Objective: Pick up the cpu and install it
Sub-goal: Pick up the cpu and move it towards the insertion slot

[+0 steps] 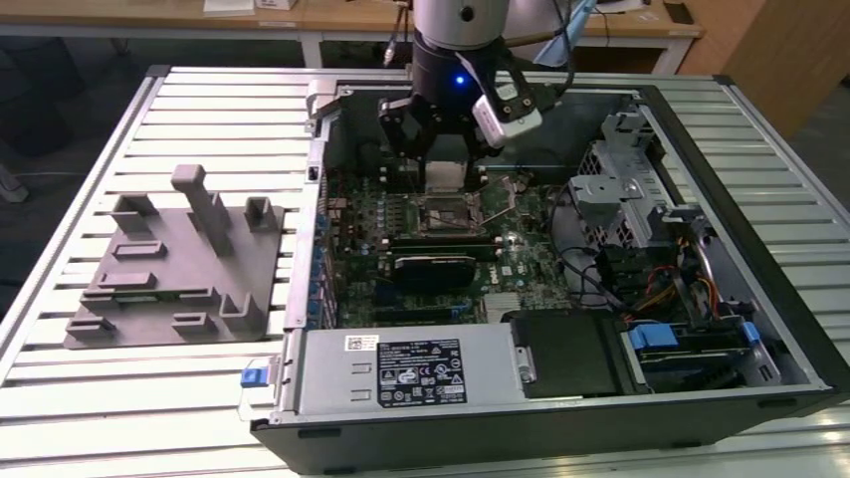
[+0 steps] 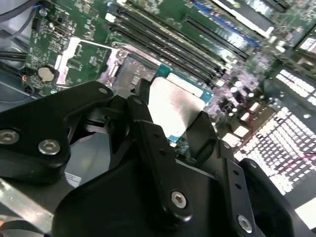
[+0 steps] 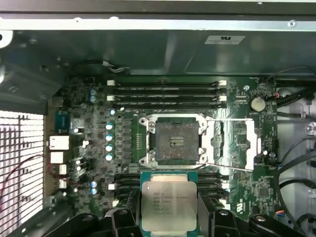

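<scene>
End effector clamped on cpu edges, hovering apart from open socket, load plate swung aside.

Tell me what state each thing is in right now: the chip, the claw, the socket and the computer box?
cpu, gripped by its edges, held above the board, not in the socket.
gripper, shut on the cpu.
socket, uncovered, with no chip in it.
socket frame, swung open beside the socket.
computer case, lying on its side, open on top.
</scene>
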